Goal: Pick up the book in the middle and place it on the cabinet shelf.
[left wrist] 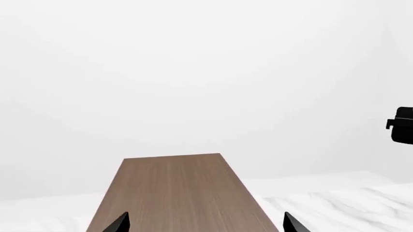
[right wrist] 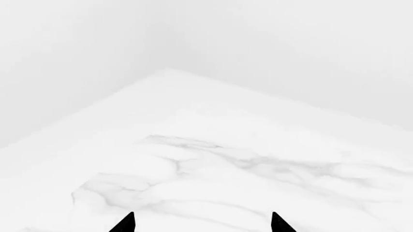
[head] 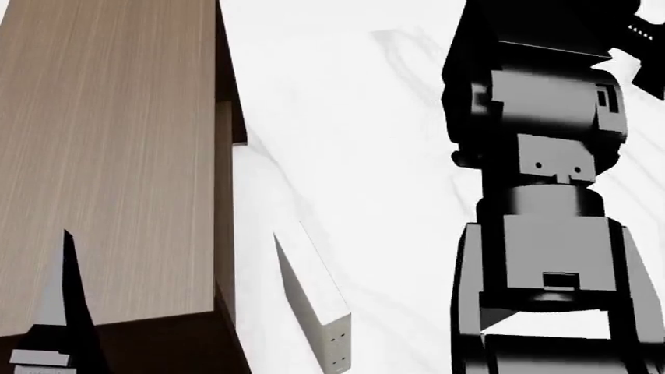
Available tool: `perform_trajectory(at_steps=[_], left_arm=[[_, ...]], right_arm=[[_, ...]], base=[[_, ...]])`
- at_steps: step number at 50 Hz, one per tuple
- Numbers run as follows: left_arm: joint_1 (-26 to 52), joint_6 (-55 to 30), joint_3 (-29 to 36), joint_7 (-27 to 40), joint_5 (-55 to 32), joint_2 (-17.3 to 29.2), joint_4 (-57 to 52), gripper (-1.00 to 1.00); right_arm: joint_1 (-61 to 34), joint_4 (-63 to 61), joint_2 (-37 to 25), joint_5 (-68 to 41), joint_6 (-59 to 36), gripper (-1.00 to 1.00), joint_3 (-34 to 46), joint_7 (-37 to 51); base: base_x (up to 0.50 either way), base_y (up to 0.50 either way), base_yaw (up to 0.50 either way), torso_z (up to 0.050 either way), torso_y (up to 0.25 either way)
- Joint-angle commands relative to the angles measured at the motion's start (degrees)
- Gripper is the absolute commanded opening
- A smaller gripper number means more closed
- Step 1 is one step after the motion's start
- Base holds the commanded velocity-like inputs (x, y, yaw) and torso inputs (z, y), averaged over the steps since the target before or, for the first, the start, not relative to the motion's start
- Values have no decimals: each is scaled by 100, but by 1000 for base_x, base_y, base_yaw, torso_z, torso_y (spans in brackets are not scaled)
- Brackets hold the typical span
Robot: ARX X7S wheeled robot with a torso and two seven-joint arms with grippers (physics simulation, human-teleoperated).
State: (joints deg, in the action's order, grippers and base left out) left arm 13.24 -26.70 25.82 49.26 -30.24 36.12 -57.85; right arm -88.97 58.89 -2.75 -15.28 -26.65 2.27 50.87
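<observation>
- The left end effector (left wrist: 205, 223) was spread wide with nothing in it, over the cabinet shelf (left wrist: 177, 191).
- The right end effector (right wrist: 201, 223) was spread wide too, holding nothing, over the white counter (right wrist: 213, 159).
- The grey book could not be seen.
- 1 pale book (head: 311, 292) lay beside the cabinet.

The cabinet shelf (head: 104, 156) stands at the worktop's (head: 353, 117) left edge; a book (head: 311, 296) lies just right of it.

White marble tabletop (head: 343, 117) fills frame; brown cabinet (head: 104, 156) at left, pale book (head: 311, 300) lower ctr.
</observation>
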Motion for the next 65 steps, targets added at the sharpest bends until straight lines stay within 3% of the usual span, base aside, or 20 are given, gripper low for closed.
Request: perform_trajectory(at_steps=[1,12,26,36,65], left_arm=[[25,45,20,54,-46,56,7,100],[42,98,62,107,-58,103,2,100],[31,170,5,225,-111,216,-11,100],[54,209,17,263,-149,253,9,100],[124,265,116,374,-208,360,37,100]], right_arm=[[151,-178,-3,-233,-27,100,-426,1039],[62,488,26,-372,-232,100,-625,1523],[-154,1478,15,-538,291,100,-809,1443],[-225,1597,3,-493,-22,100,-943,1384],[14,1604,68,263,-434,100,-2568,1365]], base=[[0,0,0,0,0],[0,0,0,0,0],[0,0,0,0,0],[0,0,0,0,0],[0,0,0,0,0]])
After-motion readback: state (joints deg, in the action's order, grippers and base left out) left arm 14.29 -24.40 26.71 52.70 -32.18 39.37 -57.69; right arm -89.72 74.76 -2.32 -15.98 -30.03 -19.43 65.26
